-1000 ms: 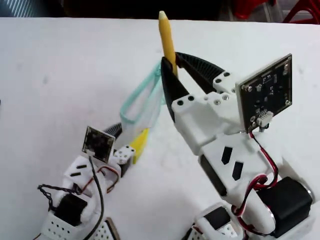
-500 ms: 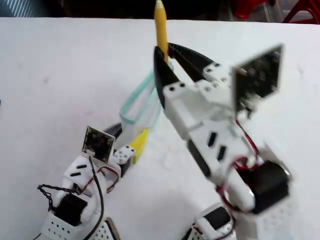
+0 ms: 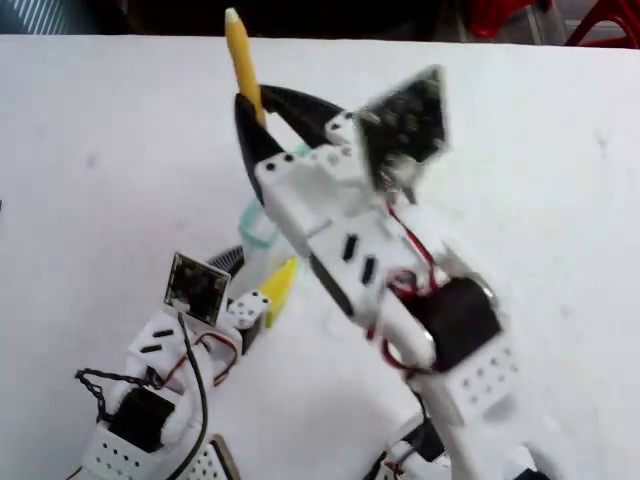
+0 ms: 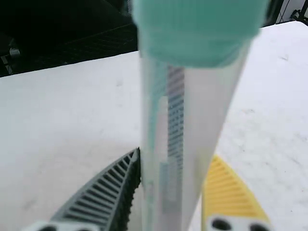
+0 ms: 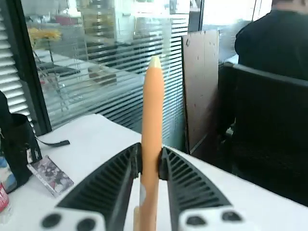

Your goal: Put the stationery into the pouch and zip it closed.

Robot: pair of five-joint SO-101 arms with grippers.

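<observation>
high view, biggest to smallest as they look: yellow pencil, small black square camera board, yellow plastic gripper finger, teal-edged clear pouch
1-2. yellow pencil and small black square camera board: too close to rank, pencil longer, board wider
3. yellow plastic gripper finger
unranked: teal-edged clear pouch, mostly covered

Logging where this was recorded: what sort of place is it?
Probably an office: slatted window blinds behind glass, a black high-backed chair, and a white table.
</observation>
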